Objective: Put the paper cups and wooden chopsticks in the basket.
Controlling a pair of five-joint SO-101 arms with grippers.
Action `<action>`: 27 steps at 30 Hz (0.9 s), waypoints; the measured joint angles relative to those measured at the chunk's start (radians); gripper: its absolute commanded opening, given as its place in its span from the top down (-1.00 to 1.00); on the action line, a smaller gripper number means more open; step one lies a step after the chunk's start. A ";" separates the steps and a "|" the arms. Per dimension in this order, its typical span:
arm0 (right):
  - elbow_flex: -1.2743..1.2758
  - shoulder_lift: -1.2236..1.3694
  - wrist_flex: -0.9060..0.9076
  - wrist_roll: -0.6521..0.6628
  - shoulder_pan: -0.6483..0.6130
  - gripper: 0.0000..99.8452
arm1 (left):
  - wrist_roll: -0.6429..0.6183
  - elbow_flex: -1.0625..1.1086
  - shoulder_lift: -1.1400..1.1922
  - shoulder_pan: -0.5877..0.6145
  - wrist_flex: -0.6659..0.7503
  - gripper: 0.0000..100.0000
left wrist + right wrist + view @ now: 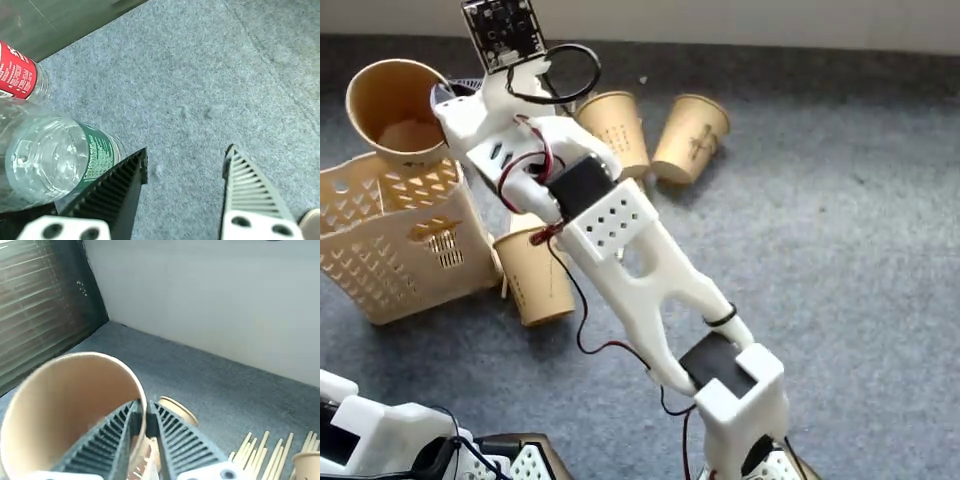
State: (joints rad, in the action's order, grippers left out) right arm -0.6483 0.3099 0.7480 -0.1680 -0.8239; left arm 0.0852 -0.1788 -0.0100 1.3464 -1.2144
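Cup (395, 105) held over basket (380, 260); most work left
Right gripper (145, 405) pinches its rim, ten o'clock in the high view; three cups (535, 275) and chopsticks (265, 455) lie outside; left gripper (186, 151) gapes wide.

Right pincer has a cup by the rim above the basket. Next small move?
Probably ease the tan paper cup toward the middle of the cream plastic lattice basket: the right pincer is shut on its rim, and it seems to hang over the basket's far edge.

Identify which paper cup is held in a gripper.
The cup at the basket's corner, its rim pinched by the right gripper; the other three lie on the carpet.
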 measured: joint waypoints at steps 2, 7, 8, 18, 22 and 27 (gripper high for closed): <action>0.002 0.038 -0.005 0.000 0.020 0.98 | 0.000 0.005 0.000 0.000 0.009 0.47; 0.003 0.055 0.009 0.000 0.046 0.98 | 0.000 0.008 0.000 0.000 0.011 0.47; 0.003 0.054 0.021 0.000 0.046 0.98 | 0.000 0.008 0.000 0.000 0.011 0.47; 0.003 -0.034 0.224 0.000 0.046 0.98 | 0.000 0.008 0.000 0.000 0.011 0.47; 0.003 -0.078 0.301 0.000 0.046 0.98 | 0.000 0.008 0.000 0.000 0.011 0.47; 0.003 -0.124 0.364 0.000 0.046 0.98 | 0.000 0.008 0.000 0.000 0.011 0.47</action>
State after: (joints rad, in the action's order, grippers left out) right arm -0.6452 0.1857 1.1116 -0.1680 -0.7779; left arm 0.0852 -0.1711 -0.0100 1.3464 -1.2037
